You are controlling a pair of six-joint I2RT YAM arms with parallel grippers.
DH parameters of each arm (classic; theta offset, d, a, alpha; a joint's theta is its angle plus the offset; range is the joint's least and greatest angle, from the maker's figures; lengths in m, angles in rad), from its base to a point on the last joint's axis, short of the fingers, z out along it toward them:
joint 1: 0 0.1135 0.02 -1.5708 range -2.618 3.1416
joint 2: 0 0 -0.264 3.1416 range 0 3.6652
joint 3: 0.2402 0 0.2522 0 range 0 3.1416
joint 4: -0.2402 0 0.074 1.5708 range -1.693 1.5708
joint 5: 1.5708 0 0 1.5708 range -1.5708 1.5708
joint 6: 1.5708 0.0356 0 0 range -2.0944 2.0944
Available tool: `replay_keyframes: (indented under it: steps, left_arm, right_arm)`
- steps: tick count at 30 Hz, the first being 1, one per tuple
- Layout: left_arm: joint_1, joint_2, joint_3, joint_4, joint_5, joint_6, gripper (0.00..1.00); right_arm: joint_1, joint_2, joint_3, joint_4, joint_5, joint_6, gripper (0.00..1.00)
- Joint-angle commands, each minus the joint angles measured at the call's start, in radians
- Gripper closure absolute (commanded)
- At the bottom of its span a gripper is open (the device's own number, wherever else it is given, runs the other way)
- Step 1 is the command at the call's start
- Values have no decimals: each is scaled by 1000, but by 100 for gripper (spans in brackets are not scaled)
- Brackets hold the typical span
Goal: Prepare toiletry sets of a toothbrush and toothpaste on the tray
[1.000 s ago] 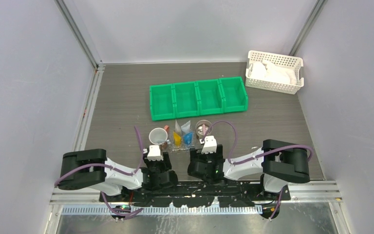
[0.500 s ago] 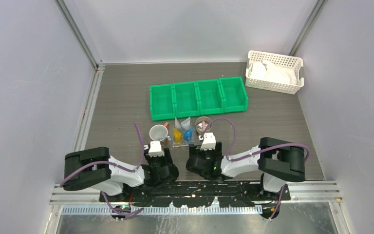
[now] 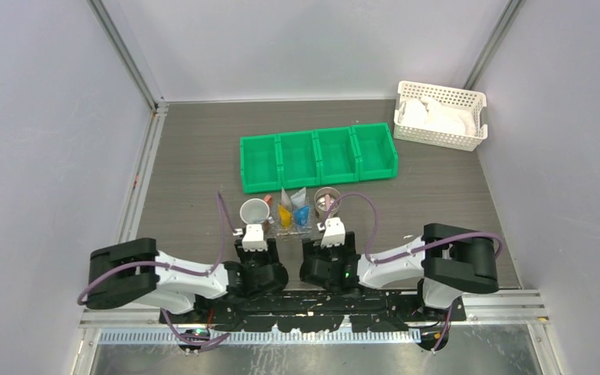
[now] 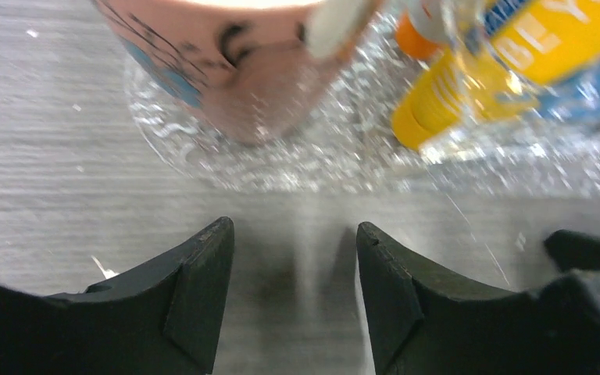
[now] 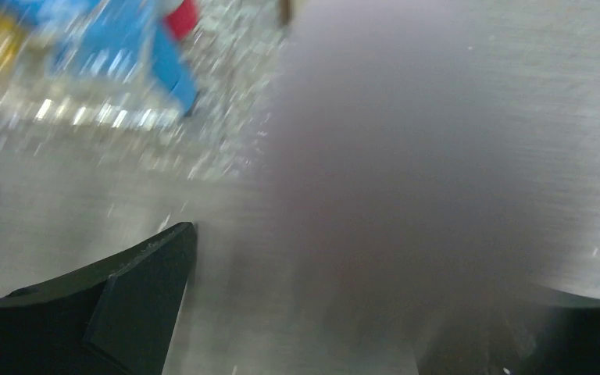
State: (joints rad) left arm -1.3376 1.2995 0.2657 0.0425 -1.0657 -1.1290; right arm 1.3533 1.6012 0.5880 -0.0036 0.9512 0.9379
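The see-through tray (image 3: 290,229) lies just ahead of both grippers. On it stand a pink-and-white cup (image 3: 255,212) and a grey cup (image 3: 326,201), with the yellow toothpaste (image 3: 284,216) and the blue toothpaste (image 3: 301,216) between them. A red cap (image 3: 268,205) shows beside the pink cup. Something thin and pinkish sits in the grey cup; whether it is a toothbrush is too small to tell. My left gripper (image 4: 293,250) is open and empty just short of the tray's rim (image 4: 320,160), below the pink cup (image 4: 234,70) and the yellow tube (image 4: 508,47). My right gripper (image 5: 383,273) is open wide near the blue tube (image 5: 133,43). A purplish blur hides the middle of that view.
A green four-compartment bin (image 3: 318,156) stands beyond the tray. A white lattice basket (image 3: 440,115) with white contents sits at the far right corner. Side walls close in the table on the left and right.
My left gripper has moved slightly forward at the tray's near edge. The tray and its contents have shifted slightly away. The right gripper has barely moved.
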Motion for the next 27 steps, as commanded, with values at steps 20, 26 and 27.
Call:
replay_keyframes:
  steps: [20, 26, 27]
  left_arm:
    - [-282, -284, 878, -1123, 16, 69, 38]
    - [149, -353, 907, -827, 332, 468, 32]
    - [221, -350, 909, -809, 374, 501, 32]
  right_arm:
    - [101, -478, 624, -780, -71, -234, 0]
    - [-359, -416, 703, -691, -361, -410, 1]
    - [-411, -386, 712, -677, -400, -423, 1]
